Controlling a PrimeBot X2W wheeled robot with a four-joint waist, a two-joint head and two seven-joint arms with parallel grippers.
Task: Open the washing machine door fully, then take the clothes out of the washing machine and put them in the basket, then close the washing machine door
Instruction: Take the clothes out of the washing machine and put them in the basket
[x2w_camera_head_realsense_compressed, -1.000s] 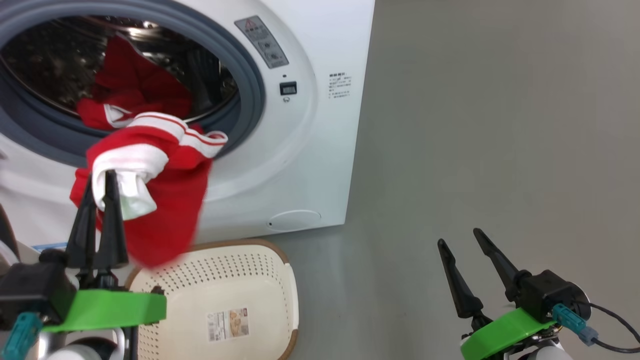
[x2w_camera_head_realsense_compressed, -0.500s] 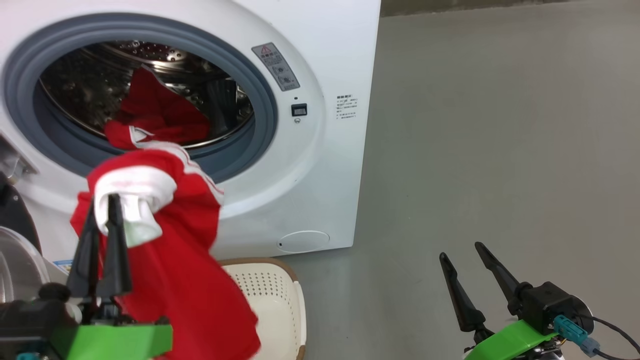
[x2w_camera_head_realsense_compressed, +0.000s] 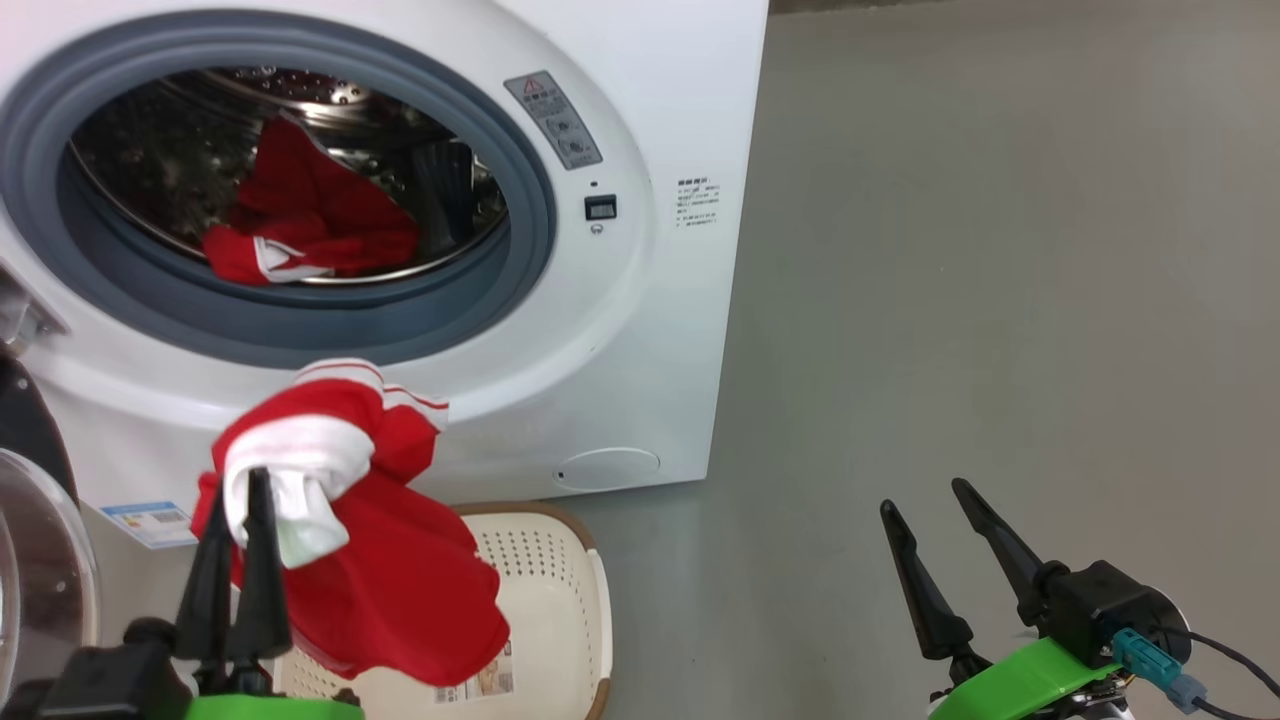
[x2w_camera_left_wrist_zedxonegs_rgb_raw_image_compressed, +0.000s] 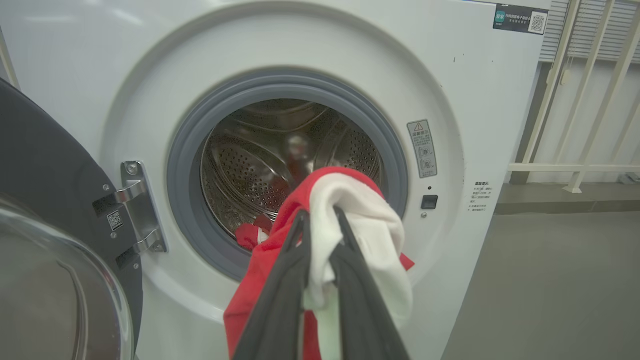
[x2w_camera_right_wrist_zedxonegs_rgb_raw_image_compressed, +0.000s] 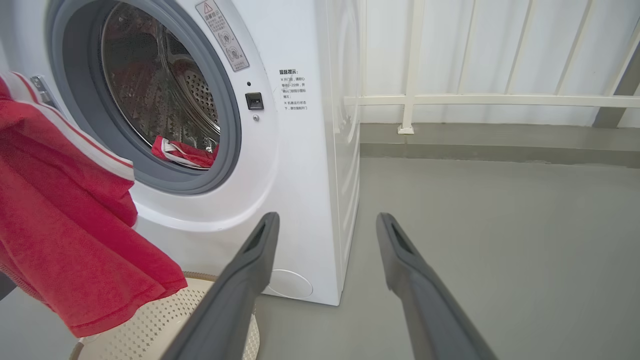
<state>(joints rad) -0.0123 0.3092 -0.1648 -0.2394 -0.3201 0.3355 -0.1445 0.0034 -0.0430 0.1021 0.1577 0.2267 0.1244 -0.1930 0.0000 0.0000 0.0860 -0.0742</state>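
At far left the washing machine door (x2w_camera_head_realsense_compressed: 28, 560) stood open. My left gripper (x2w_camera_head_realsense_compressed: 240, 490) was clamped on one red-and-white garment (x2w_camera_head_realsense_compressed: 390, 580), dangling above the basket (x2w_camera_head_realsense_compressed: 600, 610), not yet dropped. A second garment (x2w_camera_head_realsense_compressed: 310, 235) lay in the drum (x2w_camera_head_realsense_compressed: 140, 160). My right gripper (x2w_camera_head_realsense_compressed: 922, 494) hung splayed, empty. Closing the door was yet to do.

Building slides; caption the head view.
Left gripper holds striped red fabric garment over cream perforated plastic basket; second red garment lies in steel drum.
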